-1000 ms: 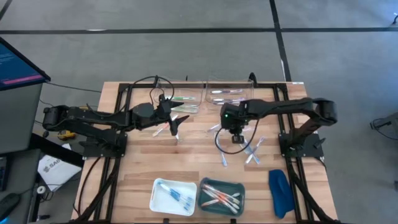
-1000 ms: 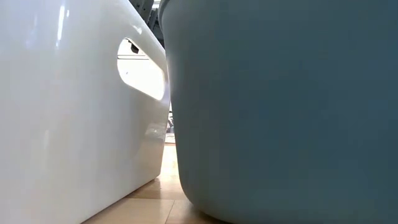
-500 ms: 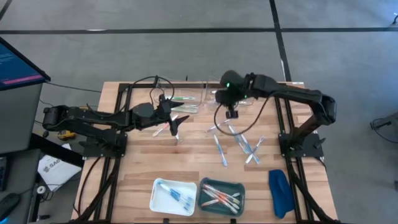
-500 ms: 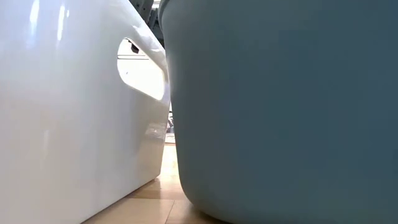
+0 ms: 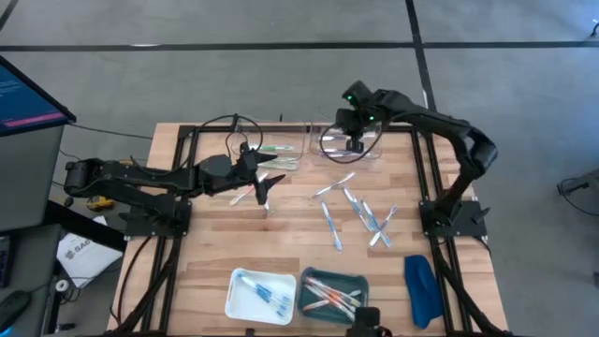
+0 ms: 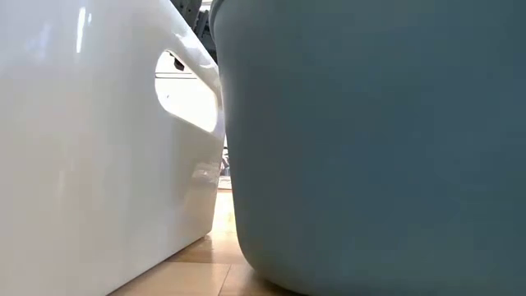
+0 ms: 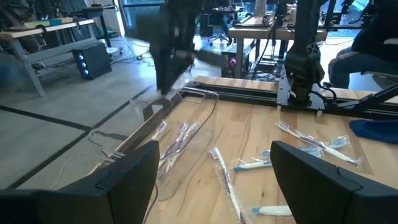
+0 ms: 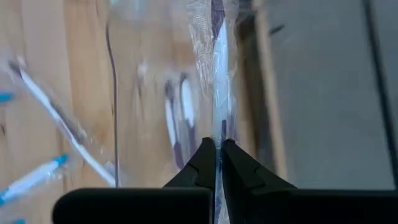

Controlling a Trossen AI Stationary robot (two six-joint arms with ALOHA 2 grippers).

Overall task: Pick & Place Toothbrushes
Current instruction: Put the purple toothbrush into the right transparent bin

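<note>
Several loose toothbrushes in clear wrappers lie on the wooden table's middle right. My right gripper hangs over a clear tray at the table's far edge, shut on a clear-wrapped toothbrush. That tray holds a few toothbrushes. My left gripper waits open, clear of everything, beside a second clear tray that holds green toothbrushes. In the left wrist view its fingers frame the table, and my right arm shows blurred beyond them. My right gripper pinches the wrapped toothbrush between its two fingertips, near the middle of it. The fingers come from above, slanting steeply down. The toothbrush lies across the fingertips, sticking out on both sides, lifted clear above the clear tray.
A white bin and a teal bin with toothbrushes stand at the near edge; they fill the low view. A dark-blue oblong thing lies at the near right. Black frame rails run along the table's sides.
My right gripper has swung from over the loose toothbrushes at the table's middle toward the far edge, rising and turning, and now hangs over the clear tray. It has stayed shut on the wrapped toothbrush, which has gone with it, lifted clear.
</note>
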